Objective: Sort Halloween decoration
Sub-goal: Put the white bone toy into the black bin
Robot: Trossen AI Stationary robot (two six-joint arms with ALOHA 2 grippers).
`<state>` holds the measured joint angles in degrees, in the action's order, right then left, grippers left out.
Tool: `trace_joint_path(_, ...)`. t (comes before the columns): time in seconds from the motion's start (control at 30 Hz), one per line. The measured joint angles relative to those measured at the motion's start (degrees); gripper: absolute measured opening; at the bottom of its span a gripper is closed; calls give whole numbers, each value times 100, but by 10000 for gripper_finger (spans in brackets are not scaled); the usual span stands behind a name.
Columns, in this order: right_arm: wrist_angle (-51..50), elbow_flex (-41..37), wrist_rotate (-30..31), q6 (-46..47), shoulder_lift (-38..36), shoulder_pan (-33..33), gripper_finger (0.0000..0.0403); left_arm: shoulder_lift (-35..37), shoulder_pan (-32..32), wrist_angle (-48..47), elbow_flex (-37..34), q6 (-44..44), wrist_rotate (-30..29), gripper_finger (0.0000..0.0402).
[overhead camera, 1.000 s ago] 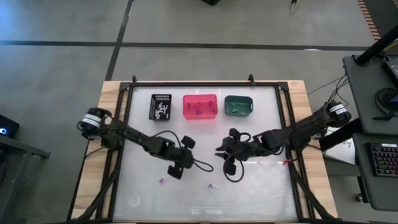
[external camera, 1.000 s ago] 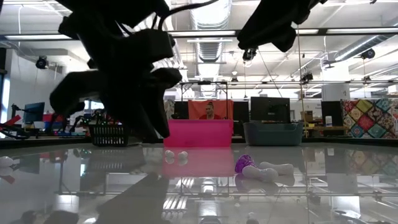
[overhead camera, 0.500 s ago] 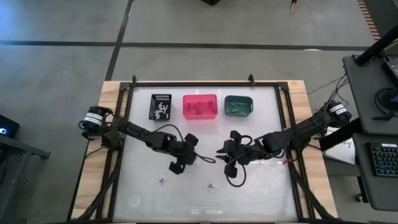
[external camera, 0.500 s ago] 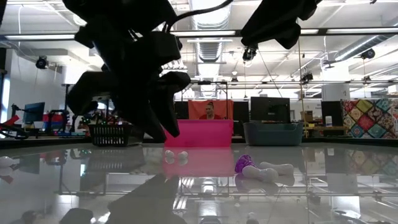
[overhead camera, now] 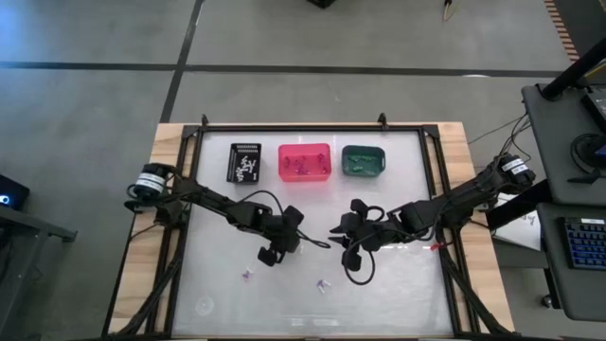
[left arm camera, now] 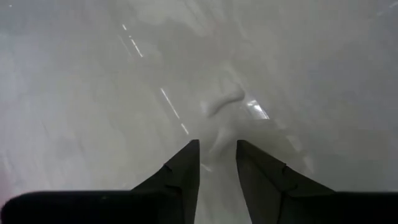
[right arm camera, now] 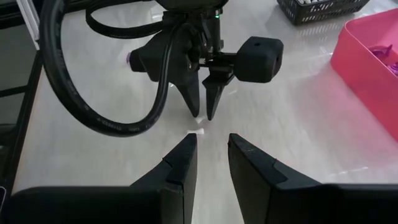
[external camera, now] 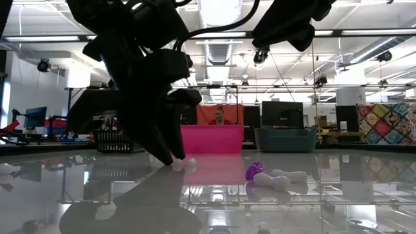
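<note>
left pincer (overhead camera: 266, 258), tips slightly apart, points down on the glossy white counter (overhead camera: 398, 284) to straddle a tiny white trinket (right arm camera: 199, 132); right pincer (overhead camera: 347, 248) hovers, also slightly apart.

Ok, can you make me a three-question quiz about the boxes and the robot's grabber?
1. Where is the pink bin?
A) between the black bin and the teal bin
B) at the near edge
C) on the floor

2. How many bins stand on the table?
A) two
B) three
C) five

3. What are the left gripper jaws doing?
A) squeezing a bin
B) standing a little apart, empty, beside a tiny white trinket
C) holding a cable

Answers: A, the high view shows it in the middle of the row. B, one black, one pink, one teal. B, the right wrist view shows a gap with nothing in it.
</note>
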<state>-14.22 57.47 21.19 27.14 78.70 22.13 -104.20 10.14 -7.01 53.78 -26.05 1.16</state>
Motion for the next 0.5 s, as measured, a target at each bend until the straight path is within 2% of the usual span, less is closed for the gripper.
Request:
trace_joint_path(0.13,-1,0,0,-3,0,0,82,-15,-8,-6,0,-19,25,66)
trace_joint_path(0.3,0,0,0,-7,0,0,82,-18,-10,-21,0,-32,31,12)
trace_joint_path(0.5,0,0,-1,-9,14,0,82,-7,-14,-50,4,5,5,5)
